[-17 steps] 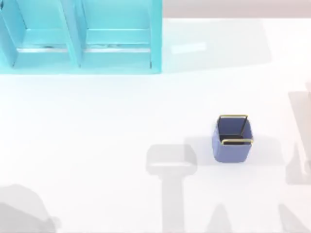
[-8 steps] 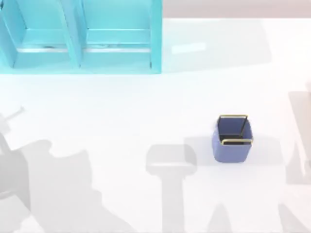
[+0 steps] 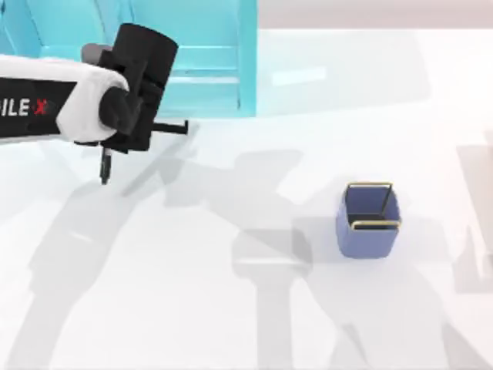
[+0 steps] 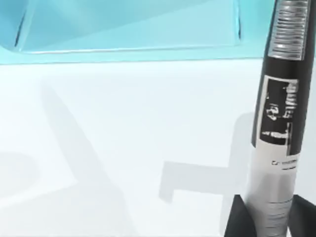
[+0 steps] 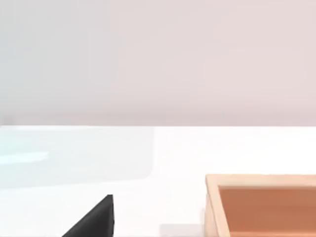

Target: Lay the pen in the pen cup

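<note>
Left arm now swung in at 10 o'clock, left claw [image 3: 115, 146] pinching the pen [image 3: 105, 167], pen cup [image 3: 368, 220] well apart at 4 o'clock, carry not yet done

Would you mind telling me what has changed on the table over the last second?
The left arm has swung in from the table's left edge; its left gripper now hangs in front of the turquoise shelf unit, shut on the pen, which points down. The pen cup has stayed in place on the right half of the table.
</note>
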`<state>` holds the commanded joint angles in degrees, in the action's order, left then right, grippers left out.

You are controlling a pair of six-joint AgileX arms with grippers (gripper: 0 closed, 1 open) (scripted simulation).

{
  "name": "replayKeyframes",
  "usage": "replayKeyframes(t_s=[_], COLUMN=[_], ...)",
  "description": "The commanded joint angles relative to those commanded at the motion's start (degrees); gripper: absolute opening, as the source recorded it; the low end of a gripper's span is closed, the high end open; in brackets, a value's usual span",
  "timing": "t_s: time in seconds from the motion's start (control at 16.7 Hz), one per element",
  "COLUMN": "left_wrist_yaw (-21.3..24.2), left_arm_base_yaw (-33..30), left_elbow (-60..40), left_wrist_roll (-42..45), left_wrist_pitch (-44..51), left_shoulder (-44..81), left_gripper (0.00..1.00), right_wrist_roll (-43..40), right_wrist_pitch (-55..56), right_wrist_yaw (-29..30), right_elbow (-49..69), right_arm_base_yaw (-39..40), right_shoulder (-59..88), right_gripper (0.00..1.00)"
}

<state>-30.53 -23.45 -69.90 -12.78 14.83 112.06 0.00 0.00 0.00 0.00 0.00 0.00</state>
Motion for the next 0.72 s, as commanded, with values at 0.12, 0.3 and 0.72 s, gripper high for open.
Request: replayKeyframes(t_s=[0.12,0.3,0.72], left_wrist_yaw=[-11.7,-28.9,-58.9], left_arm_base_yaw=[-10.3,-24.3,-46.0], left_elbow=[-5.2,-13.7,-31.6], left_wrist_roll=[1.0,2.0,2.3], left_wrist_pitch=[-5.7,-14.4,-31.2], left_shoulder=[5.5,12.6,22.4], left_gripper=[0.0,0.0,0.0], right_wrist_roll=[0.0,0.0,0.0], right_wrist_pitch=[0.0,0.0,0.0], right_wrist_yaw=[0.0,0.0,0.0], right_elbow=[0.0,0.0,0.0], right_arm_base_yaw=[0.0,0.0,0.0], right_shoulder=[0.0,0.0,0.0], right_gripper=[1.0,1.0,1.0])
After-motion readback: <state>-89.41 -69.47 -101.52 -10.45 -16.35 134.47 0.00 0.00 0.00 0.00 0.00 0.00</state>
